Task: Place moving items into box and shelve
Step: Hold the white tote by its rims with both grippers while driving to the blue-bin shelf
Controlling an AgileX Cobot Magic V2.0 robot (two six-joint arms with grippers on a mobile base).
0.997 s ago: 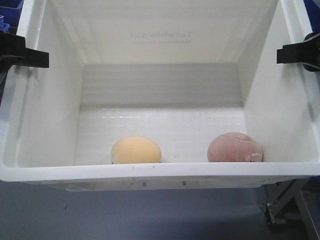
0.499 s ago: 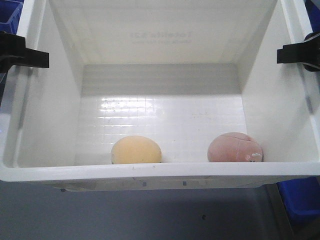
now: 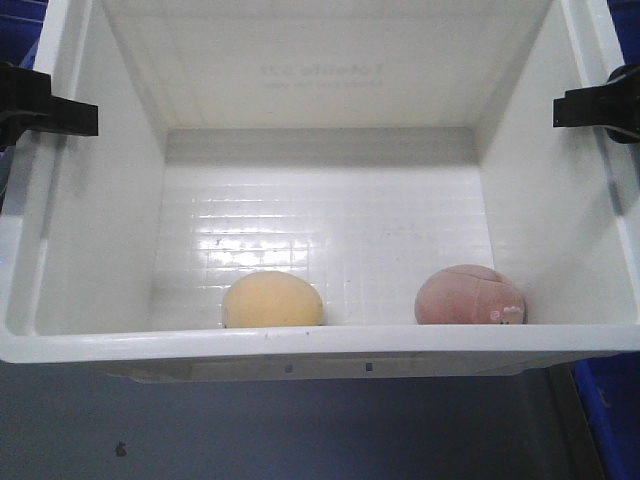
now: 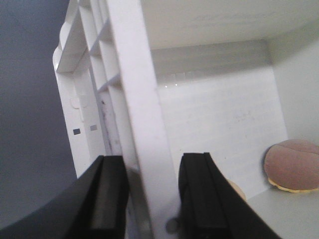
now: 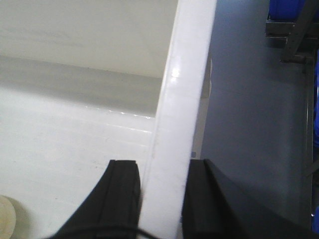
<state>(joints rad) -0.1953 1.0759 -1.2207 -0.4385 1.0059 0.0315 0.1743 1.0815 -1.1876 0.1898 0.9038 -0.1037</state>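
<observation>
Large white box [image 3: 320, 343], seen whole only from the front, with pale yellow ball [image 3: 272, 300] and pink ball [image 3: 470, 295] on its gridded floor against the near wall, well apart. Left gripper [image 4: 152, 196] pinching the ribbed left rim, one finger outside and one inside, pink ball at the right edge of that wrist view; right gripper [image 5: 159, 199] clamped likewise across the right rim. Blue bin [image 5: 291, 10] and metal frame [image 5: 294, 35] beyond the box over grey floor, clearest from the right wrist.
</observation>
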